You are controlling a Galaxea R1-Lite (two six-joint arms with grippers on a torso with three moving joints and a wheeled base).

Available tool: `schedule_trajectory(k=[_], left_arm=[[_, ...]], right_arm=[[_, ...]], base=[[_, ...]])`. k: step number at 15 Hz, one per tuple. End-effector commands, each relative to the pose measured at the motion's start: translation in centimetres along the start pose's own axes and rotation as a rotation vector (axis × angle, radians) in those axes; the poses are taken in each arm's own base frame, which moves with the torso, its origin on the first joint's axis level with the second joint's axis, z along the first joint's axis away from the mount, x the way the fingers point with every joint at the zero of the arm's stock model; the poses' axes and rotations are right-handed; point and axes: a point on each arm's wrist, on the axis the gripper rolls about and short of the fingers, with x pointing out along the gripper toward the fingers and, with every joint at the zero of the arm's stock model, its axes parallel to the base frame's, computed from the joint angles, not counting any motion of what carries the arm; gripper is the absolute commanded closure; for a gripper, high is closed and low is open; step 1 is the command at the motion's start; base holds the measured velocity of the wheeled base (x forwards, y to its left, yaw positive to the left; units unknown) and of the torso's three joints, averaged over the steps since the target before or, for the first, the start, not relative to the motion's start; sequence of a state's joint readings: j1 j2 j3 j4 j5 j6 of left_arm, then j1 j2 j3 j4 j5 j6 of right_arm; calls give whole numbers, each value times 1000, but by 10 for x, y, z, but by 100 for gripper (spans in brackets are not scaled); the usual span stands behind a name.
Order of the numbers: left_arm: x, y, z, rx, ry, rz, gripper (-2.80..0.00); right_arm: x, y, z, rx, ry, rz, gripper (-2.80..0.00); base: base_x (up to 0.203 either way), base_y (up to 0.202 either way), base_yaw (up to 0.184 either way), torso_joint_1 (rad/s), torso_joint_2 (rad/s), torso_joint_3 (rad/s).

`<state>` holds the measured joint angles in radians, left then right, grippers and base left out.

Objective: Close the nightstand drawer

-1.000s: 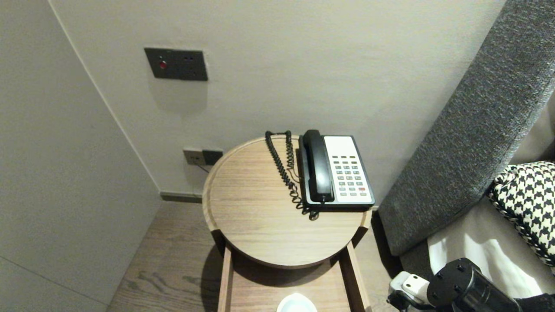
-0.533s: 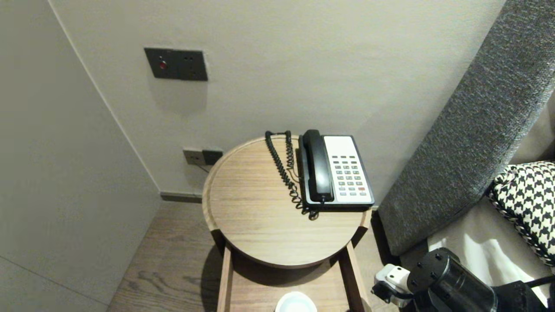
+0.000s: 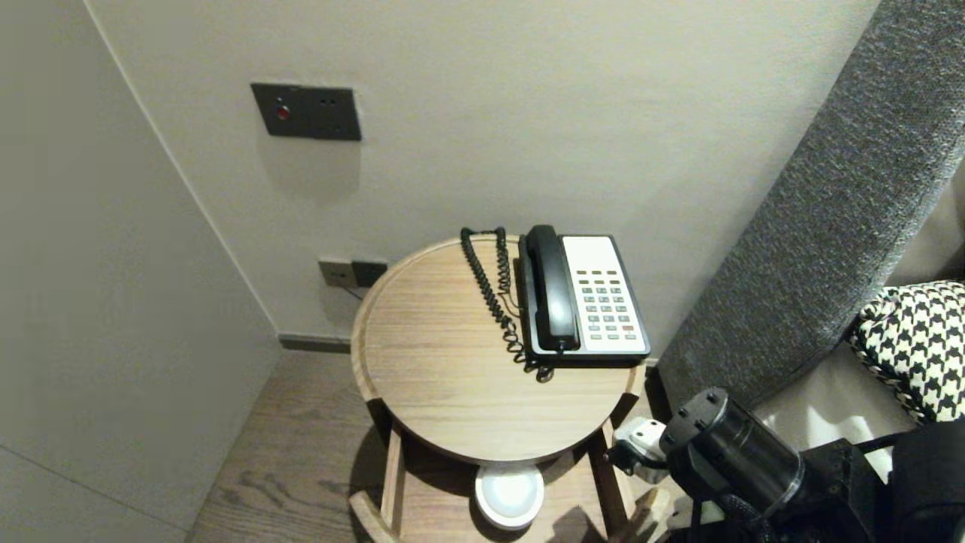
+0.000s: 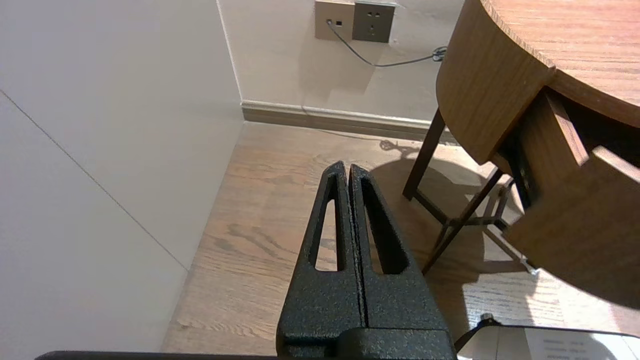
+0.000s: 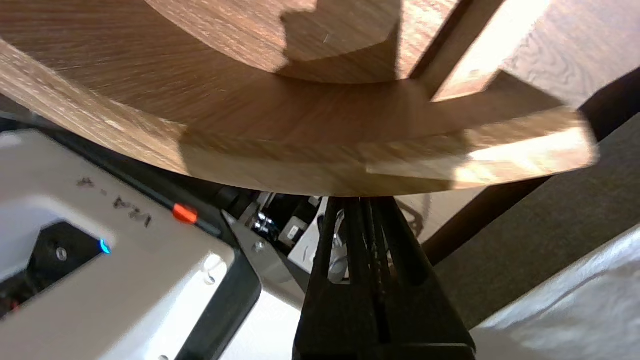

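Right wrist view: right gripper, fingers together, tips just under drawer front, likely stiff solid wood, best pushed mid-face; left gripper, closed, well apart from drawer front.

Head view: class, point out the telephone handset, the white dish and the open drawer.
telephone handset (image 3: 552,290), head view, mid grip.
white dish (image 3: 510,494), head view, its centre.
open drawer (image 3: 390,483), head view, left wall.

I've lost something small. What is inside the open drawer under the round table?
One white round object lies on the drawer floor, its far edge right at the tabletop rim. The tabletop covers the back of the drawer, so anything there is hidden.
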<state>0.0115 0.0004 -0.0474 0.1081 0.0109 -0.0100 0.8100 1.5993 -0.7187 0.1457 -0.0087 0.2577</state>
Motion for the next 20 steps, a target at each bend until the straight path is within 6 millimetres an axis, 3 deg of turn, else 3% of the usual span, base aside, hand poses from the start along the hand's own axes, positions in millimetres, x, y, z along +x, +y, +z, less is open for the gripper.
schedule_trajectory(k=[1, 8, 20], left_arm=[[0, 0, 0, -1, -3, 1, 0], [0, 0, 0, -1, -1, 1, 0], [0, 0, 0, -1, -1, 1, 0]], right_arm=[[7, 3, 11, 0, -1, -3, 0], [6, 1, 40, -15, -78, -45, 0], [3, -2, 65, 14, -156, -89, 0]], base=[[0, 0, 0, 0, 0, 0], [0, 0, 0, 0, 0, 0], [0, 0, 0, 0, 0, 0]])
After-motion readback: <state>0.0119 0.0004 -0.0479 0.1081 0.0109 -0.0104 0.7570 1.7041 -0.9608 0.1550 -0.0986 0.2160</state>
